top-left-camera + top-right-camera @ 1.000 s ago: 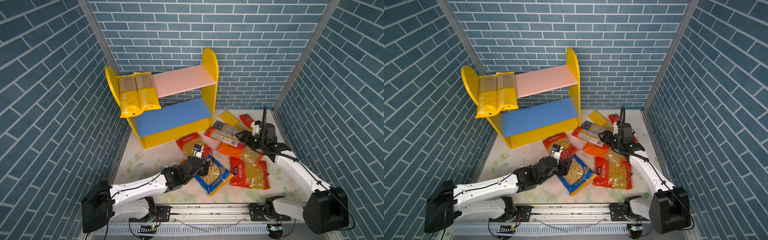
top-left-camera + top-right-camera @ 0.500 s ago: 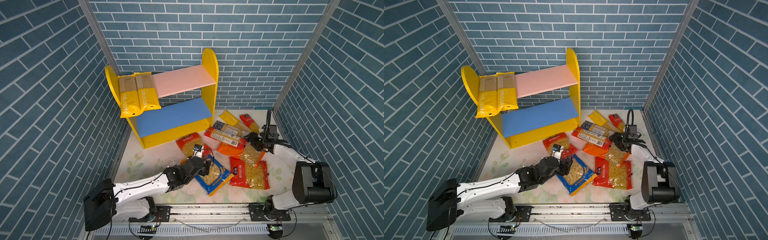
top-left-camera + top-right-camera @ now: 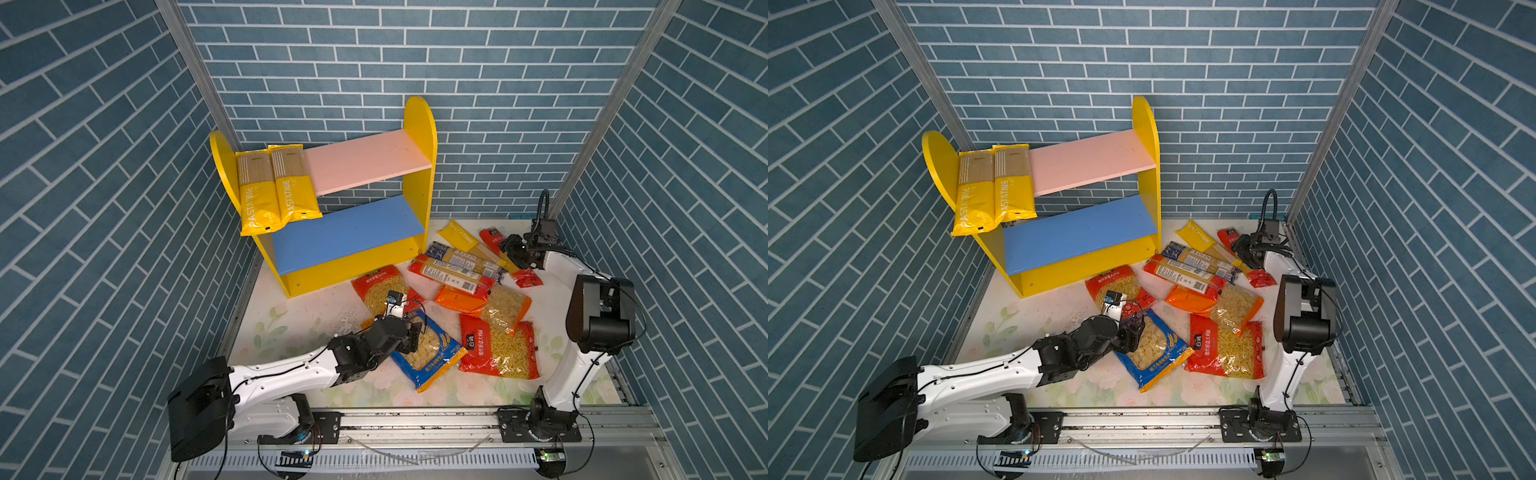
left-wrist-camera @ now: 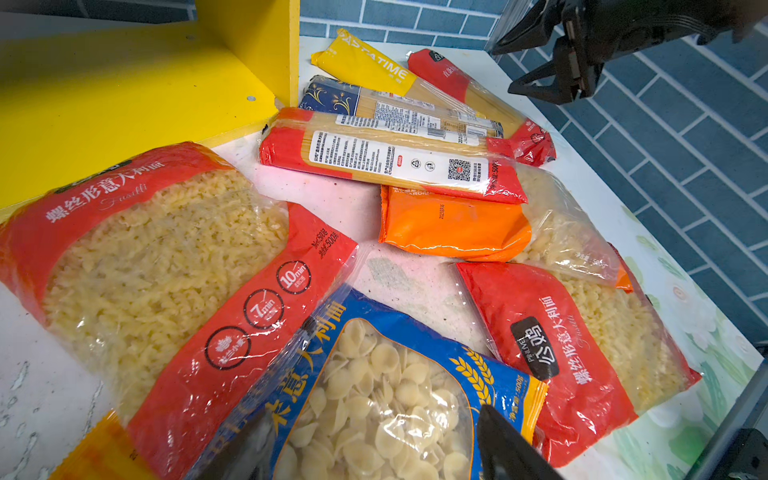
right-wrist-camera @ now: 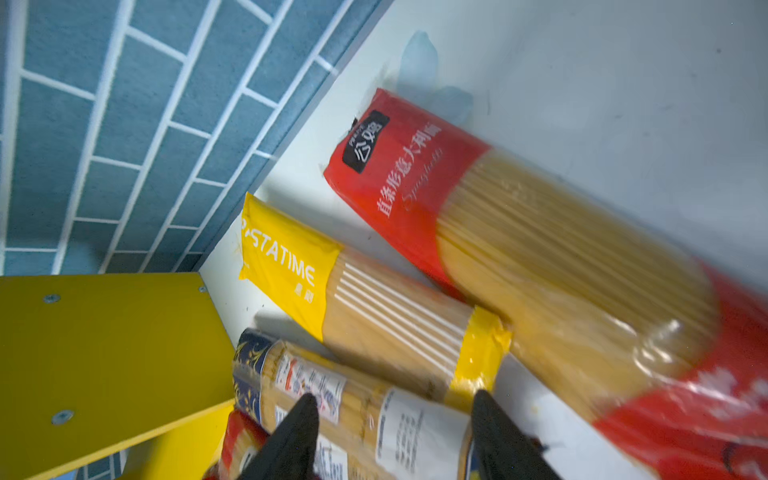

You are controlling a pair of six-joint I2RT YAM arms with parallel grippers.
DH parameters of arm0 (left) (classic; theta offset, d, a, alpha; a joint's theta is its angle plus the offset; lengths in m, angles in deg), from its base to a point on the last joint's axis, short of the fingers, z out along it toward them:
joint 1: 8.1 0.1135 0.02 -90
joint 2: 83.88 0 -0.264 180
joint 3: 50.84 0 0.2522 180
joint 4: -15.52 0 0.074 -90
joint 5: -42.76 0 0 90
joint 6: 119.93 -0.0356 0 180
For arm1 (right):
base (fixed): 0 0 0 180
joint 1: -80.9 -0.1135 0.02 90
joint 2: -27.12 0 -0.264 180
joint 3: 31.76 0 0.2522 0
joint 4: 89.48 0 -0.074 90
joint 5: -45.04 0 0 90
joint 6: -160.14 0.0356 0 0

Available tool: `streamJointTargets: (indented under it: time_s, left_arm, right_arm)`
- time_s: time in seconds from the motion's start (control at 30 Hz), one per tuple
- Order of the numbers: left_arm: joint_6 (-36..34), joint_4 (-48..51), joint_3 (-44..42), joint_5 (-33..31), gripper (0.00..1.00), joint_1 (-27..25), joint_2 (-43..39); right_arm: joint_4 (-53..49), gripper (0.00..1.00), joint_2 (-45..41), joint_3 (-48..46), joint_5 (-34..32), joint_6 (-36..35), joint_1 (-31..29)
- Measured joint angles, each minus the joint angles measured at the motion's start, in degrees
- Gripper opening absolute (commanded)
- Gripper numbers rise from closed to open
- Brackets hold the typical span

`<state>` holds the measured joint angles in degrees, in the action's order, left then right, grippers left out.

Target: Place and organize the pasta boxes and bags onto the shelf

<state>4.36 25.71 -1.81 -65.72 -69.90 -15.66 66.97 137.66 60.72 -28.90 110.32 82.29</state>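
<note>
The shelf (image 3: pixel 419 166) stands at the back left with two yellow spaghetti packs (image 3: pixel 274 187) on its pink board, overhanging the front. Other pasta packs lie on the table. My left gripper (image 3: pixel 411 332) is open, its fingers either side of the blue shell-pasta bag (image 4: pixel 395 374), which lies flat. My right gripper (image 3: pixel 509 249) hovers open over the back-right pile. In the right wrist view its fingers (image 5: pixel 291 436) straddle the dark-blue spaghetti pack (image 5: pixel 332 395), next to a yellow pack (image 5: pixel 374 299) and a red pack (image 5: pixel 540 249).
Around the blue bag lie a red fusilli bag (image 3: pixel 378 286), a second red fusilli bag (image 3: pixel 498 349), an orange bag (image 3: pixel 486 303) and a red spaghetti pack (image 3: pixel 453 276). Brick-pattern walls close in on three sides. The blue shelf board (image 3: pixel 345 232) is bare.
The right arm has folded up with its elbow raised, and its gripper has shifted toward the back wall over the spaghetti packs. The left arm has barely moved.
</note>
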Motion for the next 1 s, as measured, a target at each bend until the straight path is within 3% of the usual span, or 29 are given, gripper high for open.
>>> streamJointTargets:
  time_s: [0.2,0.37,0.53,0.77,1.0]
  left_arm:
    - [-0.02,-0.39,-0.94,-0.42,0.78,0.0,-0.02]
    - [-0.07,-0.83,-0.98,-0.39,0.78,0.0,-0.02]
    - [-0.04,-1.46,-1.07,-0.37,0.78,0.0,0.04]
    - [-0.07,-1.75,-1.18,-0.35,0.79,0.0,0.66]
    - [-0.07,-1.92,-1.18,-0.35,0.79,0.0,0.81]
  right_arm:
    - [-2.91,0.62,4.0,1.77,-1.86,-0.98,-1.16]
    - [-3.13,0.6,4.5,0.72,-2.54,-1.31,-2.29]
    - [0.13,0.54,0.85,-6.73,-2.64,-1.49,-3.74]
    - [3.65,0.53,-7.1,-16.81,-2.01,-1.51,-7.43]
    - [-0.81,0.63,-11.08,-17.92,0.11,-2.69,-7.41]
